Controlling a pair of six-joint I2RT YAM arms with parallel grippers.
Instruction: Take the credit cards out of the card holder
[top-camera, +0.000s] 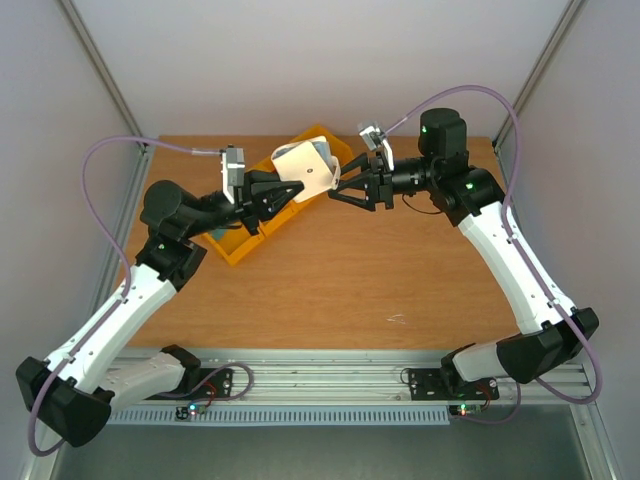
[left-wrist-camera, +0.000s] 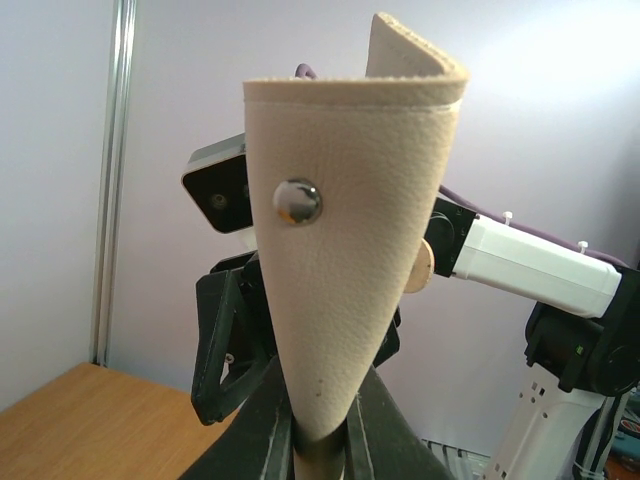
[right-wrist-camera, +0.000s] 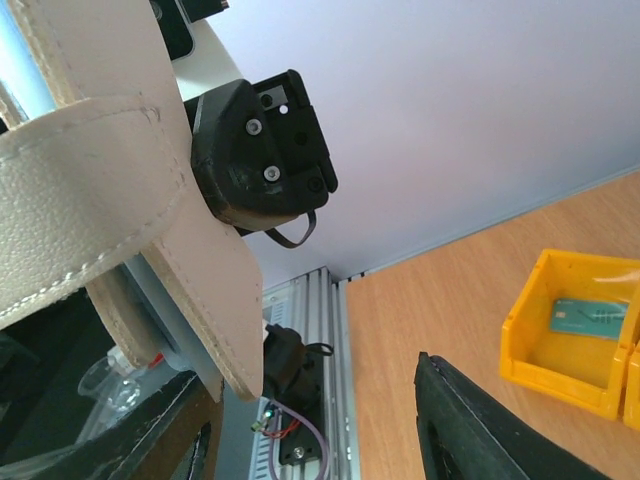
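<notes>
left wrist shows our left gripper clamping the pale beige folding leather card holder upright, presumably offering it to our right gripper, jaws parted, just beyond.

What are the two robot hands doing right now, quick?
Left gripper: shut, pinching the pale beige leather folding card holder by its bottom end.
Right gripper: open, close to the holder, gripping nothing.

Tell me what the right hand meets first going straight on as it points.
The card holder, pinched in the left hand. The right hand, open, points straight at it; how close its flap sits is unclear.
</notes>
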